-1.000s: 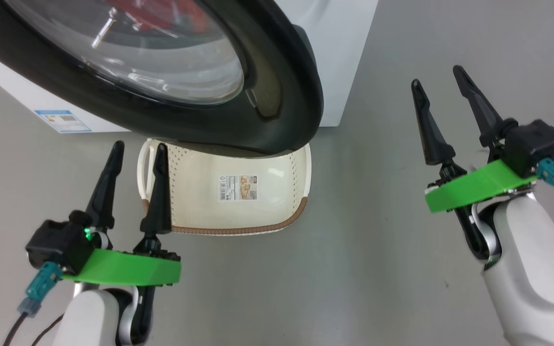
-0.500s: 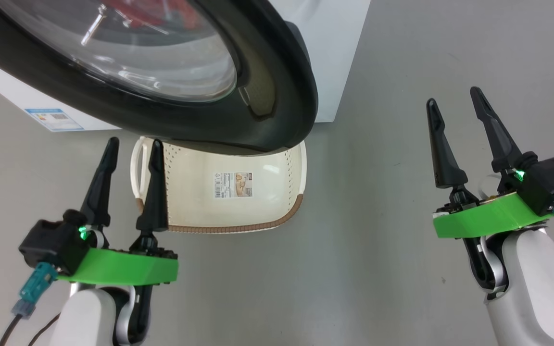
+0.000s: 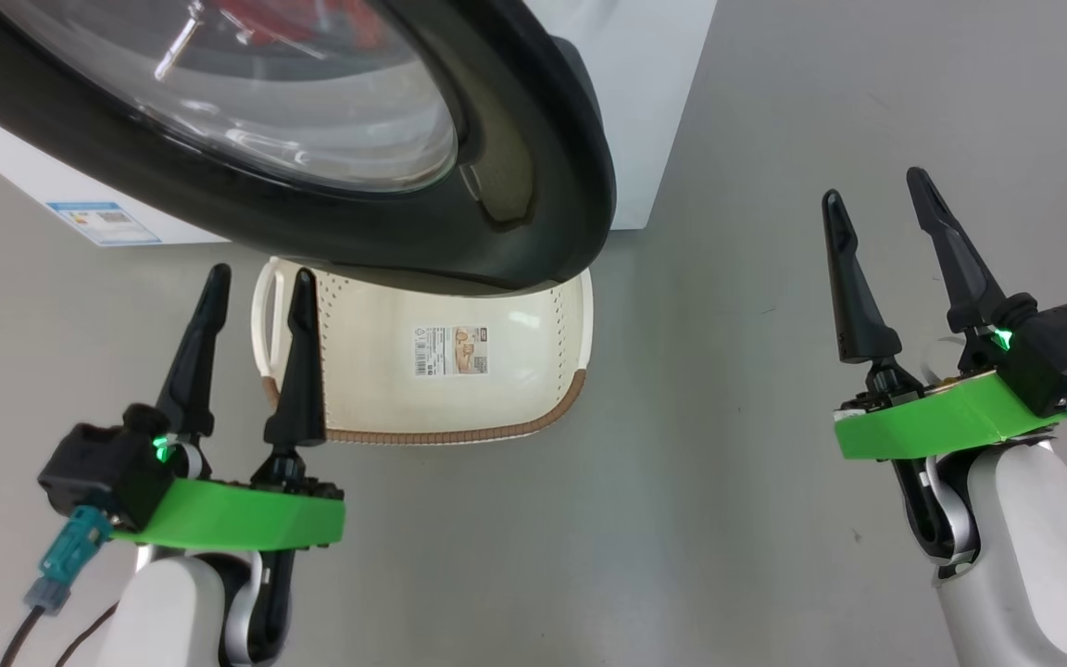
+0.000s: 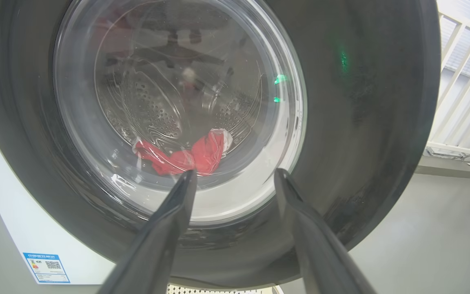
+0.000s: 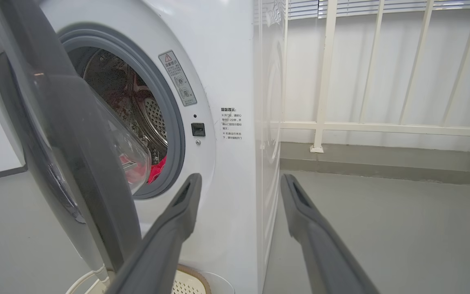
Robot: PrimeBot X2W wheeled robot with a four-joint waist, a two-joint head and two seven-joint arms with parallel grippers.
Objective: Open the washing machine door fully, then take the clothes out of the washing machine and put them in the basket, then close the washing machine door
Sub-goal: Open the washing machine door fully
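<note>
The washing machine door, black-rimmed with a clear glass bowl, stands partly open over the basket, a cream perforated tub on the floor with a brown rim. Red clothes lie in the steel drum, seen through the glass and past the door's edge. The white washing machine shows its grey rubber ring. My left gripper is open, low at the basket's left end, facing the door. My right gripper is open, off to the right of the door over bare floor, holding nothing.
Grey floor lies all around. A white railing on a low kerb runs behind and to the right of the machine. A blue label sits on the machine's lower front.
My right gripper has drifted slightly right. The left gripper has barely moved. The picture shifted slightly with the camera.
</note>
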